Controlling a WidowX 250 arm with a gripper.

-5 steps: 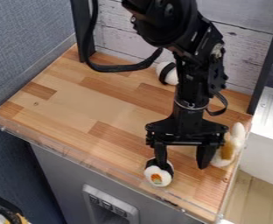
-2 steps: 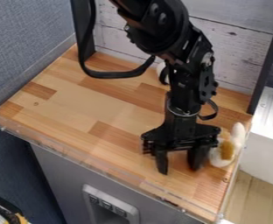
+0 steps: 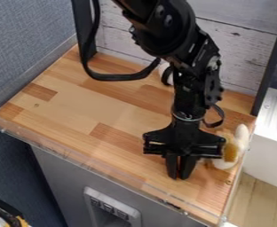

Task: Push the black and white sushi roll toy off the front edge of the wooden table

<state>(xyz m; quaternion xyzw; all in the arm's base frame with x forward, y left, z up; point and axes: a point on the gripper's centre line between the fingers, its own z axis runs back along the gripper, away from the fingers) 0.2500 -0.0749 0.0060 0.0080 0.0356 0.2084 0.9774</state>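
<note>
Hangs over the five o'clock part of a varnished wood-block worktop (image 3: 76, 102) as a black, hard-edged two-finger gripper (image 3: 179, 177), below a black jointed arm (image 3: 191, 84). Keeps both straight, slim fingers drawn in together, side by side, almost meeting at the tips.

Lies at the worktop's four o'clock side, at two o'clock from the fingertips, as a white and golden-brown, soft-looking toy (image 3: 231, 153). Looks plush and rounded, with a golden-brown patch at the middle, a narrow white lobe pointing toward twelve and a fuller white bulge toward six. Is partly hidden by the gripper; cannot be judged for contact.

Sits at one o'clock, partly behind the arm, as a rounded white object with a black band (image 3: 166, 73). Shows mixed pale and reddish-brown strips in the wood, edged at seven o'clock by a clear, glossy rim (image 3: 64, 153). Stands behind, toward twelve, as whitewashed, grained planks (image 3: 239, 35); toward nine, as a blue-grey, woven-looking panel (image 3: 25, 40).
</note>
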